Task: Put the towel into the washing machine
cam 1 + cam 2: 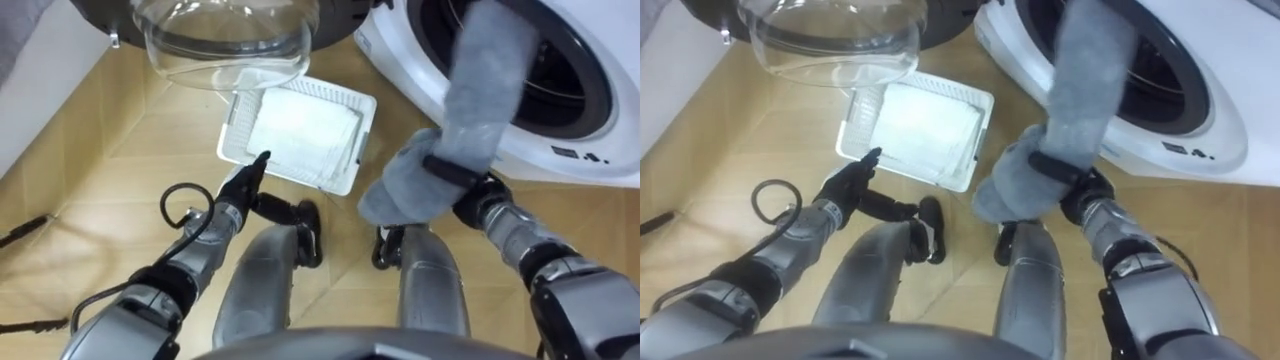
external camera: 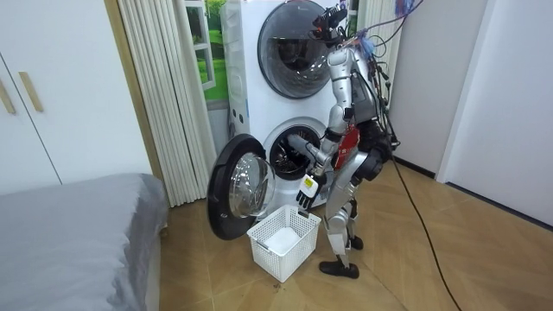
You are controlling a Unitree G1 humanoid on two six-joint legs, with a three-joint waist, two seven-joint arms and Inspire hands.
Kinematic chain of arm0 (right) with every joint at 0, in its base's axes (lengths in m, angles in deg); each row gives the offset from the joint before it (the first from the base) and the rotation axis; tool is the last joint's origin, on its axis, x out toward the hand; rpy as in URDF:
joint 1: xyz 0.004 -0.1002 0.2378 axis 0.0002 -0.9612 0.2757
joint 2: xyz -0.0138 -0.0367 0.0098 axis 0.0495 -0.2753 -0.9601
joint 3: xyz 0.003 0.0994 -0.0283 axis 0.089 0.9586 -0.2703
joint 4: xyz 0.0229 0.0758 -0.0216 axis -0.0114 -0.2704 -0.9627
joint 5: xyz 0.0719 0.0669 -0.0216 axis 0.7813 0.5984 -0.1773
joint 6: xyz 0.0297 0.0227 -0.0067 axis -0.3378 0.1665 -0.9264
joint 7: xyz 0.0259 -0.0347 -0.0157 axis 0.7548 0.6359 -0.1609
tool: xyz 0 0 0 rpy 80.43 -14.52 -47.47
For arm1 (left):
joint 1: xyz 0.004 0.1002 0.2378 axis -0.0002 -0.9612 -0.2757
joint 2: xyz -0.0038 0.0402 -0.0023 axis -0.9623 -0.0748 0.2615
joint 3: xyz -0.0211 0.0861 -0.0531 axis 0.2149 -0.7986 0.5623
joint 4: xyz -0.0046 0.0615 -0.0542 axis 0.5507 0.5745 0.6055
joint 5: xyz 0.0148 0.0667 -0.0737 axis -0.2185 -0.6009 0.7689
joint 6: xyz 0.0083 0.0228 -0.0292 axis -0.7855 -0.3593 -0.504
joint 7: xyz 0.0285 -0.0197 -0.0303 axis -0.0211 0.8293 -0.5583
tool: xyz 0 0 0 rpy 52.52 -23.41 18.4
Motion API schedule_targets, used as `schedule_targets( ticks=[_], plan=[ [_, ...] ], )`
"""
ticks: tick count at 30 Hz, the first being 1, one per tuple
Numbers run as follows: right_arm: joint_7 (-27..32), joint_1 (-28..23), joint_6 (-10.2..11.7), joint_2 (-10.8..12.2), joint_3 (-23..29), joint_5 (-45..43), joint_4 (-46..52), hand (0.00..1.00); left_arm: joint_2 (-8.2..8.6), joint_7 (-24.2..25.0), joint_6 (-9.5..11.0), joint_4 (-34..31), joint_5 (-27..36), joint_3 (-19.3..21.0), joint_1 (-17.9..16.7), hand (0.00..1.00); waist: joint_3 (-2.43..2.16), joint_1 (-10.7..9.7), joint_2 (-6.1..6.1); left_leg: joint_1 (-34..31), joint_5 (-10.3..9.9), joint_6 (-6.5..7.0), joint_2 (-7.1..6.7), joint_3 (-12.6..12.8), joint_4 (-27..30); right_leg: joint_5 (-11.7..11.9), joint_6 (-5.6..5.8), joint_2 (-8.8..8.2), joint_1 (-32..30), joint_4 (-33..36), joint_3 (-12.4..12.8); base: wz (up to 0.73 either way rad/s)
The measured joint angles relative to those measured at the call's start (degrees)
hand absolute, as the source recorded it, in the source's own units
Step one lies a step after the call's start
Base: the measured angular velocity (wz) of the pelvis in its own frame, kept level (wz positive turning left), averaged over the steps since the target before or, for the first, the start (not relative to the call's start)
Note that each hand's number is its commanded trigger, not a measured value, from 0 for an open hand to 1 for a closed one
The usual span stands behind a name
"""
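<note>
A grey towel (image 1: 478, 95) runs from the washing machine's round drum opening (image 1: 565, 70) down to a bunched end above the floor. My right hand (image 1: 452, 172) is shut on it near that lower end, its dark fingers wrapped round the cloth just outside the drum's rim. In the room view I stand close in front of the lower washing machine (image 2: 289, 142) with the right arm held out in front of its opening. My left hand (image 1: 246, 180) hangs open, fingers straight, above the near edge of a white basket (image 1: 366, 120); it holds nothing.
The white basket (image 2: 283, 242) on the wooden floor holds a folded white cloth (image 1: 300, 135). The machine's round glass door (image 1: 225, 45) stands swung open to my left, above the basket. A grey bed (image 2: 78, 225) and a curtain (image 2: 164, 86) are further left.
</note>
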Motion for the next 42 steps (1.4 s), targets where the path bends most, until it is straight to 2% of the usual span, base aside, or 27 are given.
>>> schedule_targets(
  ticks=[2, 4, 6, 8, 11, 17, 19, 20, 22, 23, 24, 25, 26, 28, 30, 32, 33, 34, 35, 39, 42],
  plan=[
    [0.0, 0.2, -0.1, -0.1, 2.4, 4.8, -1.3, 1.0, 0.13, -0.1, -0.5, 0.4, -1.3, 1.1, -0.3, 0.0, -0.48, 0.0, -0.46, 0.1, 0.1, 0.05, -0.01, 0.0, 0.1, 0.1, -0.1, 0.08, -0.1, 0.1, 0.1, 0.0],
    [0.0, 0.2, -0.2, -0.5, 3.8, 7.2, -2.1, 1.0, 0.1, -0.2, -1.0, 1.5, -1.5, 1.2, -0.2, 0.0, -0.75, 0.0, -0.79, 0.1, 0.1, 0.04, 0.0, 0.0, 0.4, 0.1, -0.13, 0.06, -0.1, 0.4, 0.2, 0.0],
    [0.0, 0.4, -1.0, -1.7, 4.5, 7.6, -2.3, 1.0, 0.05, -0.1, -1.7, 1.6, -1.3, 1.7, -0.3, 0.0, -0.77, -0.4, -0.84, -0.2, 0.1, 0.06, 0.0, 0.0, 0.6, 0.1, -0.13, -0.01, -0.2, 0.5, 0.2, 0.02],
    [-0.2, 2.2, -2.7, -3.5, 4.4, 7.9, -5.0, 1.0, 0.01, -0.2, -2.9, 1.6, -1.2, 2.6, -0.1, 0.0, -0.76, -1.1, -1.0, -0.7, 0.1, 0.18, -0.26, 0.0, 1.1, 0.0, -0.08, -0.59, -0.8, 1.2, 0.1, 0.05],
    [-0.3, 3.3, -4.4, -5.2, 4.4, 9.0, -6.4, 1.0, -0.33, -0.1, -3.7, 1.6, -1.2, 2.8, 0.5, 0.0, -0.76, -1.1, -1.07, -2.1, 0.0, 0.39, -0.2, -0.2, 1.7, 0.1, -0.04, -0.61, -1.8, 1.6, 0.2, 0.0],
    [0.7, 5.6, -7.6, -5.3, 4.5, 16.2, -6.2, 1.0, -2.59, -0.4, -5.3, -0.1, -1.3, 3.2, 0.4, 0.0, -0.77, -1.1, -2.86, -3.7, 0.0, 0.73, -0.25, 0.4, 2.4, 0.2, 0.0, -0.82, -3.9, 2.7, 0.5, -0.01],
    [1.5, 6.8, -8.7, -5.6, 4.6, 18.8, -6.0, 0.98, -2.73, -1.2, -5.5, -0.9, -1.3, 3.1, 0.0, 0.0, -0.78, -1.2, -3.21, -4.1, 0.1, 0.84, -0.26, 0.4, 2.5, 0.2, 0.01, -0.91, -4.3, 2.8, 0.4, 0.02],
    [2.8, 8.1, -9.1, -5.6, 5.0, 19.7, -6.0, 0.65, -2.57, -2.0, -5.5, -0.9, -1.3, 2.9, -0.3, 0.0, -0.7, -1.4, -3.4, -4.3, 0.0, 0.91, -0.37, 0.4, 2.8, 0.2, 0.03, -1.17, -4.6, 3.3, 0.4, 0.05],
    [4.5, 9.7, -10.0, -5.6, 6.8, 21.8, -5.9, 0.64, -2.12, -3.4, -5.6, -1.2, -1.3, 2.7, -0.7, 0.0, -0.73, -1.5, -3.63, -4.3, 0.1, 0.99, -0.54, 0.6, 3.1, 0.1, 0.13, -1.65, -5.0, 3.9, 0.6, 0.02],
    [6.1, 10.8, -10.9, -5.7, 7.7, 23.1, -5.3, 0.57, -2.18, -4.4, -5.6, -2.4, -1.4, 2.8, -1.2, 0.0, -0.64, -1.8, -4.23, -4.4, 0.1, 1.11, -0.9, 0.9, 3.2, -0.3, 0.2, -2.17, -5.6, 4.7, 1.0, 0.05],
    [7.0, 11.3, -11.3, -5.8, 8.3, 23.5, -4.6, 0.6, -2.19, -4.9, -5.6, -2.9, -1.4, 3.0, -1.5, 0.0, -0.63, -2.1, -4.49, -4.5, 0.1, 1.21, -1.17, 0.9, 3.2, -0.5, 0.26, -2.49, -5.9, 5.2, 1.1, 0.12],
    [8.5, 12.4, -12.0, -6.1, 9.6, 24.5, -3.4, 0.69, -2.21, -5.9, -5.5, -3.9, -1.4, 3.2, -2.0, 0.0, -0.6, -2.9, -4.77, -4.8, 0.2, 1.5, -1.29, 1.1, 3.3, -0.7, 0.46, -2.78, -6.3, 5.6, 1.2, 0.11],
    [9.7, 13.4, -12.3, -6.7, 11.3, 26.3, -2.2, 0.69, -2.21, -6.6, -5.5, -4.5, -1.4, 3.3, -2.0, 0.0, -0.65, -3.1, -5.31, -4.8, 0.2, 1.64, -1.33, 1.3, 3.3, -0.7, 0.48, -2.91, -6.4, 5.8, 1.4, 0.05],
    [11.4, 14.8, -12.6, -6.9, 14.0, 28.5, 0.0, 0.6, -2.25, -7.6, -5.5, -5.1, -3.0, 4.3, -3.3, 0.0, -0.69, -4.2, -6.31, -4.8, 0.0, 1.93, -1.34, 1.6, 3.5, -0.9, 0.66, -3.01, -6.5, 6.4, 1.7, 0.0],
    [13.4, 17.1, -12.9, -6.9, 15.8, 30.7, 0.3, 0.66, -2.22, -8.2, -5.5, -4.8, -3.9, 4.6, -3.5, 0.0, -0.65, -5.4, -6.67, -5.0, -0.1, 2.16, -1.34, 1.7, 4.2, -1.0, 0.84, -3.06, -6.5, 6.7, 1.7, 0.05],
    [16.1, 18.5, -13.1, -6.9, 18.3, 33.6, 0.3, 0.65, -1.71, -8.6, -5.5, -5.0, -4.9, 4.7, -3.5, 0.0, -0.65, -5.6, -6.66, -5.5, -0.7, 2.63, -1.47, 1.7, 5.6, -1.5, 1.13, -3.64, -6.7, 7.8, 1.6, 0.07],
    [16.7, 18.8, -13.1, -6.9, 19.2, 33.7, 0.2, 0.55, -1.56, -8.8, -5.6, -5.0, -5.2, 5.0, -3.5, 0.0, -0.65, -5.7, -6.66, -5.6, -0.8, 2.74, -1.59, 1.6, 6.0, -1.7, 1.21, -3.91, -6.8, 8.2, 1.5, 0.11],
    [18.2, 19.6, -13.1, -6.9, 20.8, 33.8, 0.2, 0.22, -1.45, -9.3, -5.6, -5.2, -5.9, 5.6, -3.7, 0.0, -0.65, -6.1, -6.66, -6.1, -1.2, 2.93, -1.78, 1.5, 6.5, -2.1, 1.48, -4.16, -7.2, 8.9, 1.7, 0.15],
    [19.4, 20.8, -13.1, -6.9, 22.2, 33.8, 0.2, 0.0, -1.45, -9.5, -5.9, -5.8, -6.4, 5.9, -4.0, 0.0, -0.65, -6.8, -6.64, -6.5, -1.3, 3.1, -2.2, 1.5, 7.1, -2.3, 1.69, -4.76, -7.7, 9.5, 1.7, 0.14],
    [21.1, 22.2, -13.1, -6.9, 24.5, 34.5, -0.3, 0.0, -1.27, -9.6, -6.7, -7.9, -7.9, 6.3, -5.1, 0.0, -0.64, -7.7, -6.58, -7.2, -1.9, 3.94, -2.54, 1.8, 7.9, -2.7, 2.44, -5.36, -8.4, 10.5, 2.1, 0.03],
    [21.7, 22.7, -12.9, -7.2, 27.4, 34.9, -0.3, 0.0, -0.06, -9.6, -6.7, -8.8, -10.9, 7.9, -5.9, 0.0, -0.6, -8.0, -6.51, -7.5, -2.2, 4.44, -3.18, 2.3, 8.3, -3.1, 2.91, -6.15, -9.1, 11.4, 2.7, 0.01]
  ],
)
